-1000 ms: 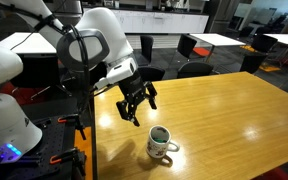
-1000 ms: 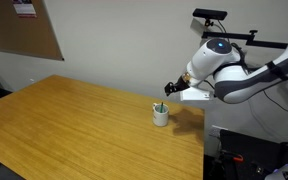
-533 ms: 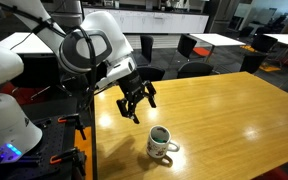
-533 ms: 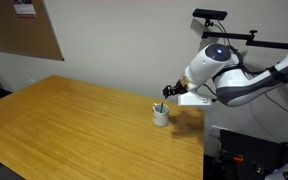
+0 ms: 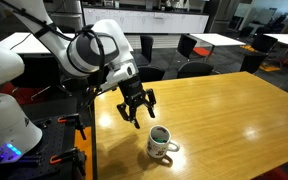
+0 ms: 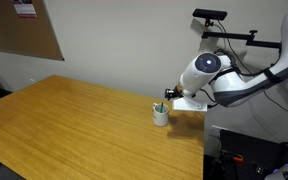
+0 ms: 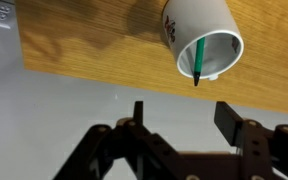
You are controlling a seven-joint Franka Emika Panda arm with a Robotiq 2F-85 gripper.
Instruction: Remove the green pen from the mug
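Mug [image 5: 161,144] of white ceramic stands upright on the wooden surface [image 5: 229,105], close to the edge nearest the robot arm. The green pen [image 7: 199,62] sits inside it, leaning against the inner wall, and in the wrist view its end reaches just past the rim. Dark markings show on the mug's outer side there. The pincer [image 5: 143,113] hangs above and a little to one side of the mug without touching it. Its fingers [image 7: 227,120] are spread wide and hold nothing. In the wrist view the mug's mouth lies beyond the fingertips.
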